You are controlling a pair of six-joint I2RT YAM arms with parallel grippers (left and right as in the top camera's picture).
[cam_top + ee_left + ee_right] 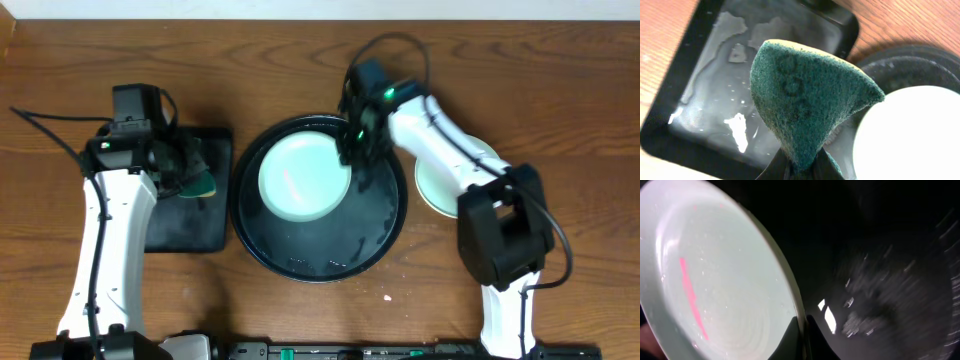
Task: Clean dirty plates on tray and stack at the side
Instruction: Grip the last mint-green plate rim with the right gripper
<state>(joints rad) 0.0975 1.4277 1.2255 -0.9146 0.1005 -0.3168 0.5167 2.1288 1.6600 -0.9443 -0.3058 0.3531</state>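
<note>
Overhead: I see the round tray (pixel 385 225) at frame centre with one mint plate (pixel 303 178) on it, sitting in the tray's upper left part. The right gripper (pixel 357 150) is at that plate's right edge. Right wrist view confirms it: the two fingers are shut together beside the mint plate's rim. From that camera the plate fills the left of the frame and looks tilted, but I can't tell whether it is lifted off the tray. Tray surface to the right of it is wet and speckled with droplets.

A pale plate (pixel 438 190) lies on the table (pixel 560 90) just right of the round tray, partly under the right arm. I can't tell whether it's one plate or a stack.

The left gripper (pixel 190 170) is over the rectangular tray (pixel 185 230), left of the round tray. Left wrist view: its fingers are pinched tight on a sponge (pixel 805 100), green scouring side facing the camera, yellow edge on top. The rectangular tray below has a film of water. The mint plate shows in that view's lower right corner, clear of the sponge.
</note>
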